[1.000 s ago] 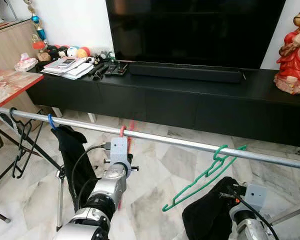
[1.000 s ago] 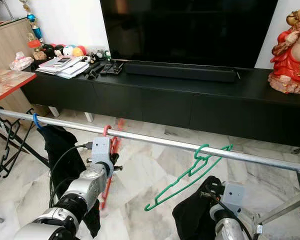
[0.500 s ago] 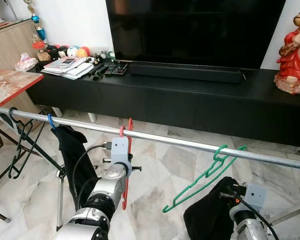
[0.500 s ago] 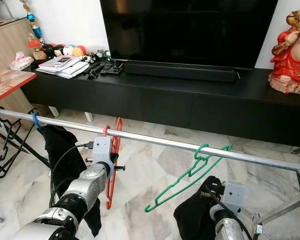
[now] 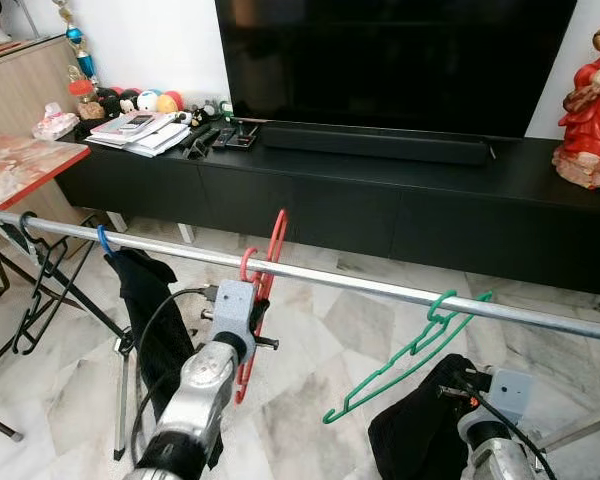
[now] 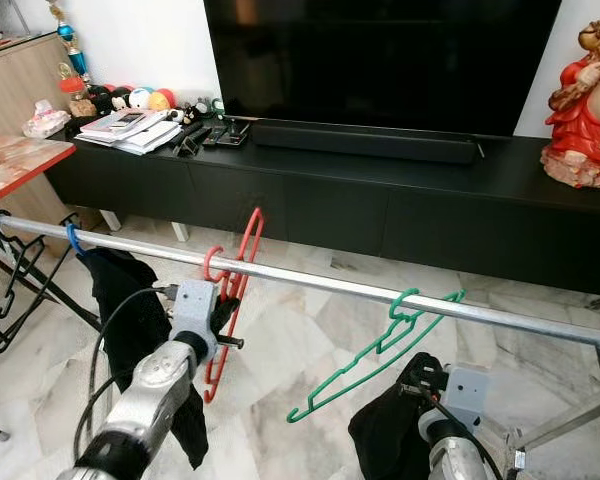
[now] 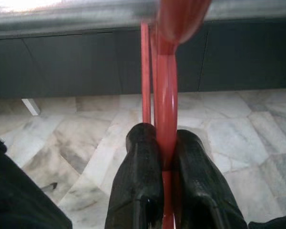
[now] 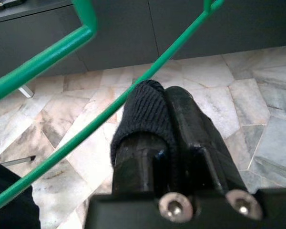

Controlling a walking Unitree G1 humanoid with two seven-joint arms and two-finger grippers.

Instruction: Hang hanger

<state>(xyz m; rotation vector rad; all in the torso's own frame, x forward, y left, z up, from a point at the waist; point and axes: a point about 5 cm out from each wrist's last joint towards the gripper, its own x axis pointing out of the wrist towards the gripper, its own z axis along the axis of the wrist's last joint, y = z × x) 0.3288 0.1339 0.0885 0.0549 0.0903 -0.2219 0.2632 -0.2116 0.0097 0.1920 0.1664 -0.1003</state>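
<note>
A red hanger [image 5: 272, 256] has its hook over the silver rail [image 5: 380, 288], and its body tilts so the far end rises above the rail. My left gripper [image 7: 164, 139] is shut on the red hanger's neck [image 7: 166, 109] just under the rail. A green hanger [image 5: 405, 355] hangs from the rail further right, slanting down to the left. Low at the right, my right gripper [image 8: 163, 98] is shut on a black cloth [image 8: 144, 114], directly under the green hanger's wire [image 8: 133, 90]. The bunched black cloth [image 5: 420, 425] hangs in front of the right arm.
A black garment [image 5: 145, 300] on a blue hook hangs at the rail's left, with black hangers [image 5: 35, 290] beyond it. Behind the rail stand a low black TV console [image 5: 380, 200], a TV and a red figurine [image 5: 592, 110]. A red-topped table [image 5: 25, 165] is at the left.
The red hanger has tilted further, its far end now higher above the rail, with my left gripper raised a little. The right arm has stayed put.
</note>
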